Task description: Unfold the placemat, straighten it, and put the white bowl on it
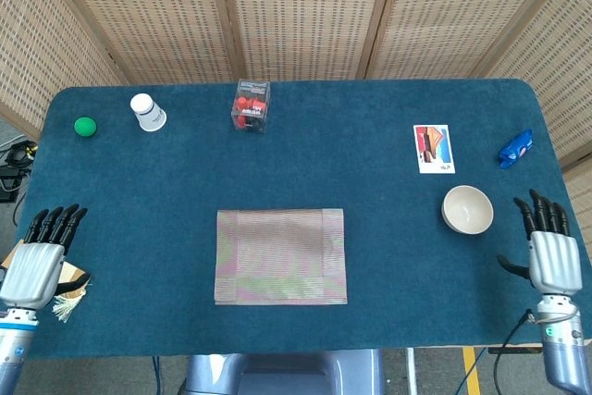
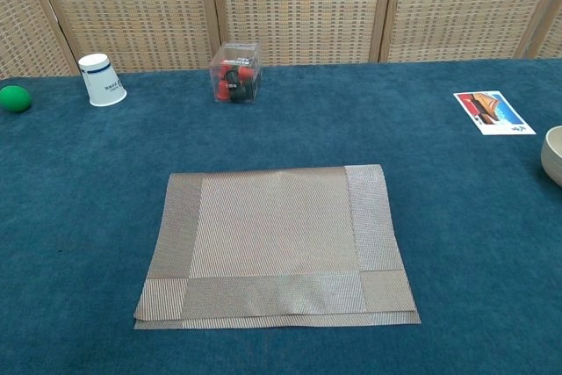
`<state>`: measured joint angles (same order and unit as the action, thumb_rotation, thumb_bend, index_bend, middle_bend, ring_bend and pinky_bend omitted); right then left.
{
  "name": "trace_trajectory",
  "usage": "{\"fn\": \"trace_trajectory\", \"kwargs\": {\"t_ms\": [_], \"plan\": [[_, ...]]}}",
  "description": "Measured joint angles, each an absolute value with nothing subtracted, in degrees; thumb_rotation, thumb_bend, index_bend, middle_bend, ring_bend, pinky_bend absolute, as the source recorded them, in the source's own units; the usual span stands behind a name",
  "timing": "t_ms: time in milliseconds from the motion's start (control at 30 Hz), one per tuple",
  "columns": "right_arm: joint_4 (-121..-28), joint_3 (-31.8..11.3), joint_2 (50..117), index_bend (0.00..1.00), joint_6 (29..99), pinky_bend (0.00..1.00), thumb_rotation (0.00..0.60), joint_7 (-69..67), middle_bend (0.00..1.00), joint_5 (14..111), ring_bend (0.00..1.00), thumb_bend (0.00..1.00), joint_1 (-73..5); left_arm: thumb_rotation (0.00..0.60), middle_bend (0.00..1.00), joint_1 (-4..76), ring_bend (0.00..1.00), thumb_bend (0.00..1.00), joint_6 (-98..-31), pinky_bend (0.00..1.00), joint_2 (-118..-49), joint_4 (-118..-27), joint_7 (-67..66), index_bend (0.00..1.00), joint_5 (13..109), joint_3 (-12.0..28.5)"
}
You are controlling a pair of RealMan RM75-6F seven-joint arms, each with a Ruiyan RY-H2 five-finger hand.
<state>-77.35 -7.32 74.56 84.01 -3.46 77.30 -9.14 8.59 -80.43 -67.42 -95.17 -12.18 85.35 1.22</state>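
Note:
The folded placemat (image 1: 280,255) lies flat in the middle of the table, its grey-brown weave showing a doubled lower edge in the chest view (image 2: 276,244). The white bowl (image 1: 466,209) stands upright to the right of it, and only its left rim (image 2: 552,154) shows in the chest view. My right hand (image 1: 552,252) is open, flat and palm down at the table's right edge, apart from the bowl. My left hand (image 1: 37,261) is open at the left edge, far from the placemat.
Along the back stand a green ball (image 1: 85,126), an upturned white paper cup (image 1: 147,111) and a clear box of red pieces (image 1: 251,104). A picture card (image 1: 433,148) and a blue wrapper (image 1: 516,147) lie at the right. A tasselled tag (image 1: 68,289) lies by my left hand.

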Motion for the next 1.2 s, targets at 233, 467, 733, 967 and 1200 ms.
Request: {"fn": "trace_trajectory", "kwargs": {"t_ms": [233,467,733,967,1200], "plan": [[-78.8,-7.5,72.1,0.16,86.8,0.00,0.600,-8.7,0.00,79.5,0.00,0.24,-6.9,0.600,0.00,11.4,0.00,0.13,-79.0,0.00,-68.6,-95.3,-9.4,0.34,89.5,1.4],[-79.7,-8.3,70.7,0.17,87.0,0.00,0.600,-11.6,0.00,79.6,0.00,0.23,-6.4,0.600,0.00,15.7,0.00,0.21,-74.0,0.00,-71.4,-97.2,-10.6,0.47,92.0,1.5],[-79.9,-9.6,69.2,0.17,86.3,0.00,0.600,-16.0,0.00,78.8,0.00,0.23,-5.9,0.600,0.00,20.6,0.00,0.26,-65.1,0.00,-79.1,-97.3,-17.6,0.53,91.2,0.9],[-80.1,-9.9,68.9,0.17,86.0,0.00,0.600,-17.9,0.00,78.8,0.00,0.23,-5.8,0.600,0.00,22.5,0.00,0.41,-61.8,0.00,-84.9,-95.3,-22.9,0.44,89.5,-0.1],[-80.4,-10.0,68.7,0.17,86.2,0.00,0.600,-18.6,0.00,79.5,0.00,0.23,-5.5,0.600,0.00,22.8,0.00,0.41,-60.6,0.00,-87.9,-92.8,-25.4,0.41,87.4,-1.8]]}}
